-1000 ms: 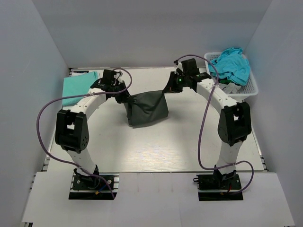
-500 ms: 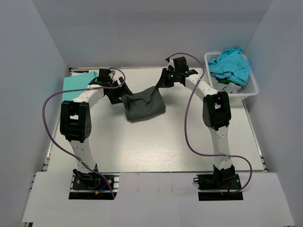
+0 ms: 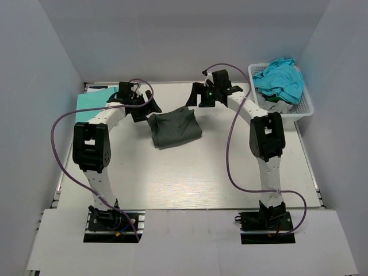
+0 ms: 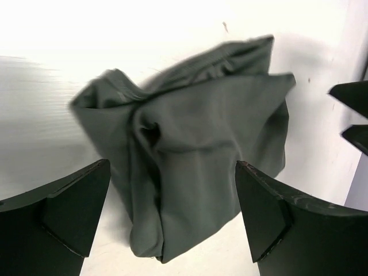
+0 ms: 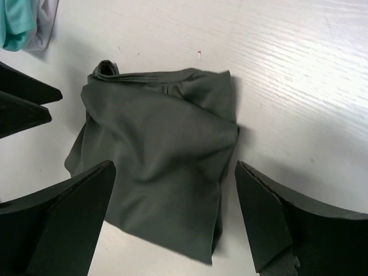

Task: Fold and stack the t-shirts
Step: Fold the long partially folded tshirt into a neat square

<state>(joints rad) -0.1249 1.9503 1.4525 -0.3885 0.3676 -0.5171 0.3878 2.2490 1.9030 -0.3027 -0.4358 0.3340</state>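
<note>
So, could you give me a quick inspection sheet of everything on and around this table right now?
Surface: white wood-grain table, flat.
Job's things: dark charcoal-grey cloth t-shirt lying roughly folded and rumpled, mid-table; mint-green folded shirt at the far left; teal cloth shirts heaped in the basket.
Clutter: white plastic lattice basket at the far right corner.
Grippers: left gripper and right gripper both open, empty, over the grey t-shirt.
Cables: purple cables looped along each arm, clear of the cloth.
Surroundings: plain pale walls on three sides.
</note>
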